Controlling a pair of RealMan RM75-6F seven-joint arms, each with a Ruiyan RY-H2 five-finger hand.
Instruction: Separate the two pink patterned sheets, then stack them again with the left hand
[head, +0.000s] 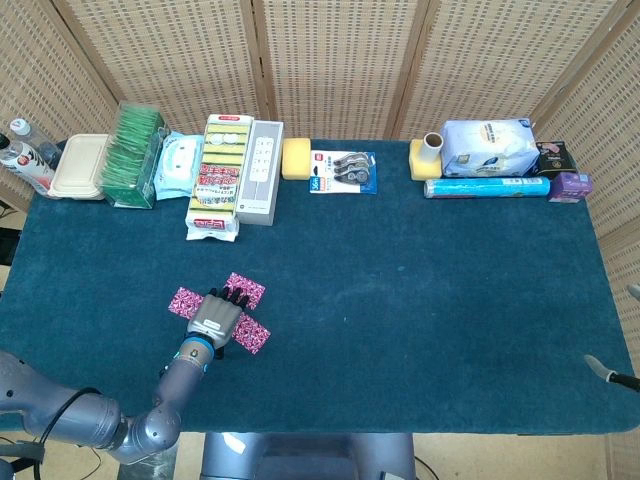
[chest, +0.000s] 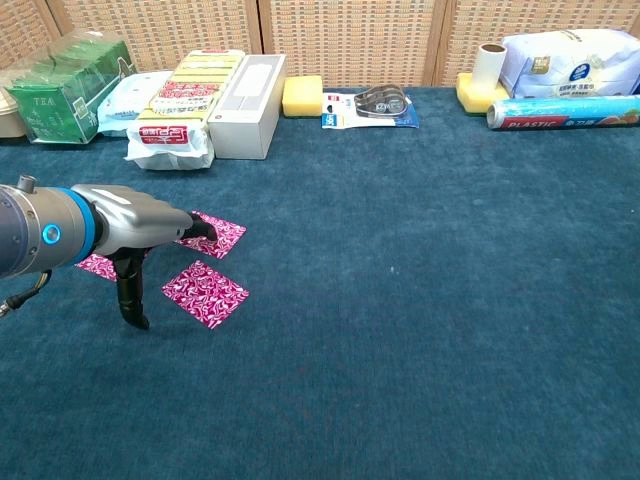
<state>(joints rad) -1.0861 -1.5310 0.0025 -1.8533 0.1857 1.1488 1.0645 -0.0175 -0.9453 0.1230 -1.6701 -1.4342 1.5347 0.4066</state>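
- Our left robot hand (head: 213, 320) (chest: 150, 232) lies low over the desk (head: 420, 300) near its front-left part, fingers stretched forward with fingertips (chest: 205, 231) pressing on the far pink patterned sheet (head: 245, 290) (chest: 220, 234); it grips nothing.
- That far sheet sits as a diamond, corners pointing away and toward us. Its long axis runs from far left to near right.
- The near pink patterned sheet (head: 249, 337) (chest: 206, 294) lies flat just right of the wrist, apart from the far one, also turned cornerwise.
- The third pink sheet (head: 185, 302) (chest: 97, 266) pokes out left of the hand, partly hidden under it.
- The head view shows all three sheets fanned around the hand; the chest view shows the thumb (chest: 130, 300) hanging down toward the cloth and the gap between the two right sheets.
- Open teal cloth runs right and forward; boxes and packets line the far edge, well apart.
- Our right robot hand shows only its fingertips, at the head view's right edge.
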